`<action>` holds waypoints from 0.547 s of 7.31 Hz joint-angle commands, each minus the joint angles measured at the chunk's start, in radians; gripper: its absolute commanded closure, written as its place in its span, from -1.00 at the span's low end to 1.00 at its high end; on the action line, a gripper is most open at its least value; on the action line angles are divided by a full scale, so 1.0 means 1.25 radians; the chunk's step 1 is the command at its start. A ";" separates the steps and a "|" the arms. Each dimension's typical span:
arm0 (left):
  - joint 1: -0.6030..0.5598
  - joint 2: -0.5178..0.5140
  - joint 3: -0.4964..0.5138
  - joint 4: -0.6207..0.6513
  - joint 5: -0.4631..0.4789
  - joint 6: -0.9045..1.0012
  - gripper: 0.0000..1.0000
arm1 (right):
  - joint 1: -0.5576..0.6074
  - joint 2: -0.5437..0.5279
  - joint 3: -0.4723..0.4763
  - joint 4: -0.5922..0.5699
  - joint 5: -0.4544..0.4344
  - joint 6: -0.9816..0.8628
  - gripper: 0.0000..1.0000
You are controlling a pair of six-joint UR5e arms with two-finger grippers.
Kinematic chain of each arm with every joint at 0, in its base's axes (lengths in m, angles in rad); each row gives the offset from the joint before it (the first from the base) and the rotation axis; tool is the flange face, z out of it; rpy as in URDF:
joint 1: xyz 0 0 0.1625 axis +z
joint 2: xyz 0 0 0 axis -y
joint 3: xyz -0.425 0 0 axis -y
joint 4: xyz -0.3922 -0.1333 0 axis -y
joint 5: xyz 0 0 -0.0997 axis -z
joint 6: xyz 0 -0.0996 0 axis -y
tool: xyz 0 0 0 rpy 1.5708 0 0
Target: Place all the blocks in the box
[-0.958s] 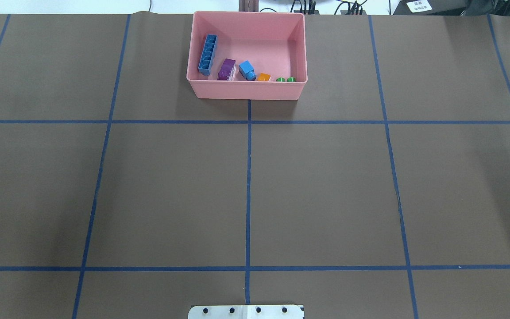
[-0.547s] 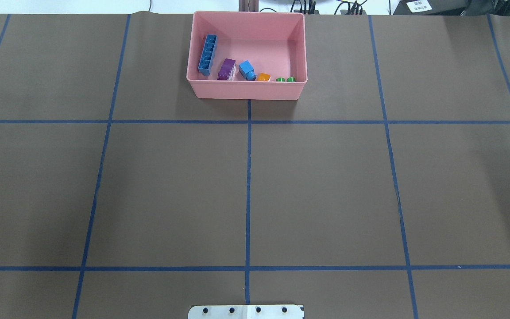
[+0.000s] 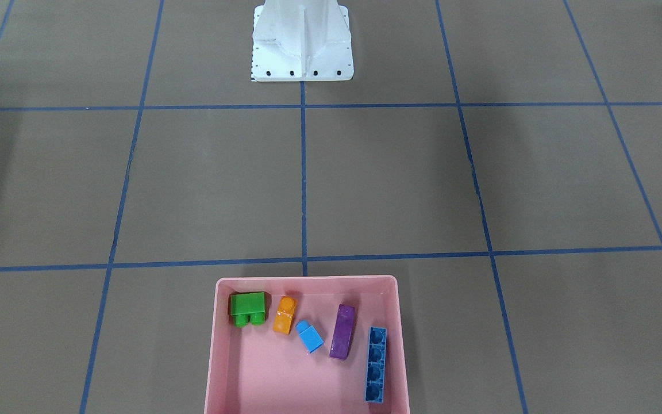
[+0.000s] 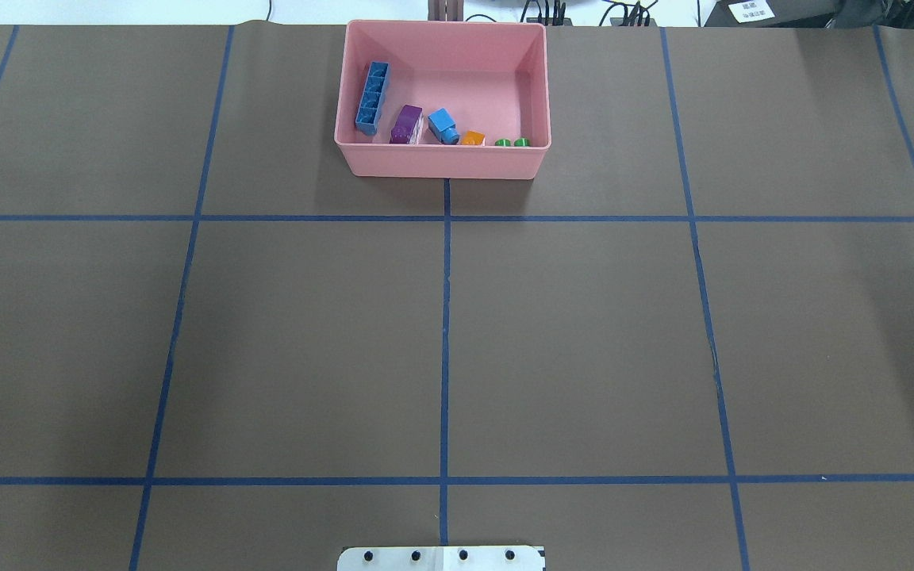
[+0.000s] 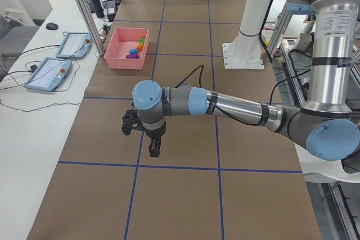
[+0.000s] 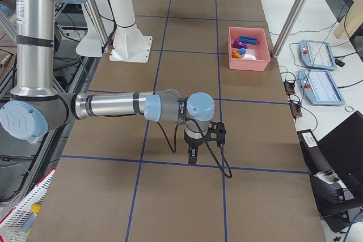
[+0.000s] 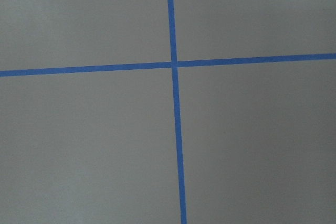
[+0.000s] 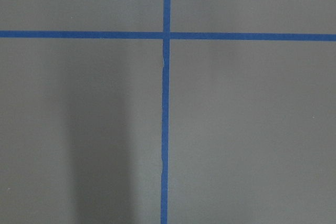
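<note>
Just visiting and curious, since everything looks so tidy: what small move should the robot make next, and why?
Probably none, just rest: the green brick, orange brick, light-blue brick, purple brick and long blue brick all lie inside the pink box, and none shows outside it.

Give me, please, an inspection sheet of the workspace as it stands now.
Surface: brown table marked with a blue tape grid.
Job's things: all five blocks lie inside the box: long blue, purple, light-blue, orange, green.
Clutter: nothing seen.
Grippers: left gripper and right gripper hang over bare table, far from the box; open or shut cannot be told.
Cables: left cable and right cable loop at the wrists, clear of the box.
Surroundings: white base; tablets on a side bench.
</note>
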 commanded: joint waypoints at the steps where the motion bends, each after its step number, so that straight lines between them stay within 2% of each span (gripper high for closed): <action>1: 0.002 0.026 -0.009 0.002 0.028 0.001 -1.00 | 0.000 -0.001 0.002 0.004 -0.004 0.001 -1.00; 3: 0.002 0.026 0.047 0.000 0.019 0.001 -1.00 | 0.000 -0.002 -0.006 0.005 -0.001 0.003 -1.00; 4: 0.002 0.025 0.042 0.003 0.019 0.001 -1.00 | 0.000 -0.002 -0.007 0.005 0.005 0.007 -1.00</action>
